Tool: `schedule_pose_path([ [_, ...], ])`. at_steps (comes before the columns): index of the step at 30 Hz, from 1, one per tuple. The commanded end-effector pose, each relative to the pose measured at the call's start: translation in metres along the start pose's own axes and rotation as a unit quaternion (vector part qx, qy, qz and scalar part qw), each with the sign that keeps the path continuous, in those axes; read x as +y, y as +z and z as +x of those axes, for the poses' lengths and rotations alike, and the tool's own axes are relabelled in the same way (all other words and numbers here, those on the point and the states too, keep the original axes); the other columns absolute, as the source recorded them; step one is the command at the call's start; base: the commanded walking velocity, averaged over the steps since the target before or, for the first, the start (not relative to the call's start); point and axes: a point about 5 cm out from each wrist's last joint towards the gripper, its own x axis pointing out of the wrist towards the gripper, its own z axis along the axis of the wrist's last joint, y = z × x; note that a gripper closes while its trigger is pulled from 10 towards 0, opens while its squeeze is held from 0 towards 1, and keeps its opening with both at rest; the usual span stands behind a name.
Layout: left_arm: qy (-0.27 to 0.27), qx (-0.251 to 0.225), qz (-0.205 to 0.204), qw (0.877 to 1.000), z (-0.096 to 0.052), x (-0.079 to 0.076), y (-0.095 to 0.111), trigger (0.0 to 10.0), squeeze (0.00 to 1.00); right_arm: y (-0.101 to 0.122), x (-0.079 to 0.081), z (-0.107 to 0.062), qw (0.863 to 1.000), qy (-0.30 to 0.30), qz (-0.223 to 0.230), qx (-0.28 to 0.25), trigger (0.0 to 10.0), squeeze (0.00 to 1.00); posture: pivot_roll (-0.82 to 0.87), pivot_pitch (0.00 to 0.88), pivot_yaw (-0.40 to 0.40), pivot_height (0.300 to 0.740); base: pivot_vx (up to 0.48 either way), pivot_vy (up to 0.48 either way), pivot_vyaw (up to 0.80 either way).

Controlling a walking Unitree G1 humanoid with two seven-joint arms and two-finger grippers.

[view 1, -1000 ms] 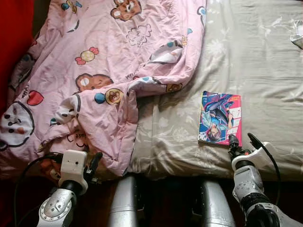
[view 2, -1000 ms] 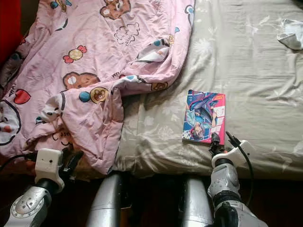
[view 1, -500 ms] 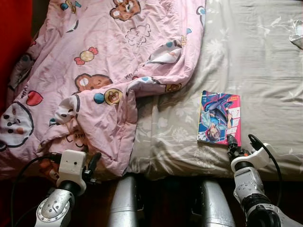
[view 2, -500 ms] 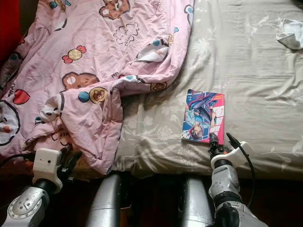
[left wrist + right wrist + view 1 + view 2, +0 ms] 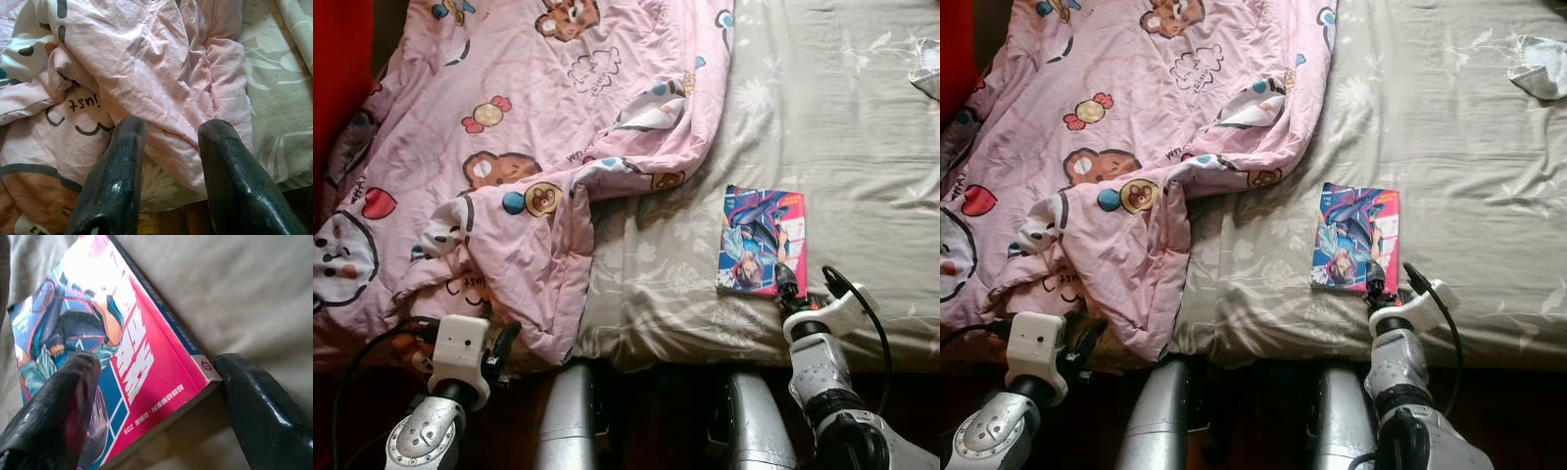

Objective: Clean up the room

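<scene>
Right claw (image 5: 156,396) (fingers parted) straddles the comic book's (image 5: 761,240) corner.

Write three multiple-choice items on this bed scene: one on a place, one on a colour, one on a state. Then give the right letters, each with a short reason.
1. Where does the comic book lie?
A. on the grey sheet
B. on the quilt
C. on the floor

2. What is the main colour of the quilt?
A. green
B. pink
C. black

3. How does the right pincer stand?
A. shut on the sheet
B. open, its fingers on either side of the book's corner
C. holding the quilt

Key: 1 A, the book rests flat on bare sheet beside the quilt. 2 B, pink cloth with bear prints. 3 B, the wrist view shows a gap with the corner between the fingers.
</scene>
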Motion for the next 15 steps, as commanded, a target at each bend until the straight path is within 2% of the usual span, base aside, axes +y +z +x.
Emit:
schedule_pose_path([
  [1, 0.007, 0.027, -0.005, 1.0, -0.005, 0.001, -0.013, 10.0, 0.0, -0.005, -0.01, -0.006, 1.0, -0.019, -0.016, 0.003, 10.0, 0.0, 0.19, 0.461, 0.123, 0.619, 0.0, 0.0, 0.0],
  [8, 0.007, 0.026, -0.009, 1.0, -0.004, -0.001, -0.014, 10.0, 0.0, -0.027, -0.031, -0.025, 0.998, -0.051, -0.021, 0.015, 10.0, 0.0, 0.18, 0.454, 0.117, 0.619, 0.0, 0.0, 0.0],
  [11, 0.007, 0.027, -0.008, 1.0, -0.005, 0.0, -0.014, 10.0, 0.0, -0.035, -0.042, -0.036, 0.997, -0.072, -0.006, 0.008, 10.0, 0.0, 0.18, 0.458, 0.122, 0.619, 0.0, 0.0, 0.0],
  [15, 0.006, 0.026, -0.008, 1.0, -0.004, 0.0, -0.014, 10.0, 0.0, -0.029, -0.034, -0.031, 0.999, -0.048, 0.004, -0.009, 10.0, 0.0, 0.18, 0.458, 0.125, 0.619, 0.0, 0.0, 0.0],
])
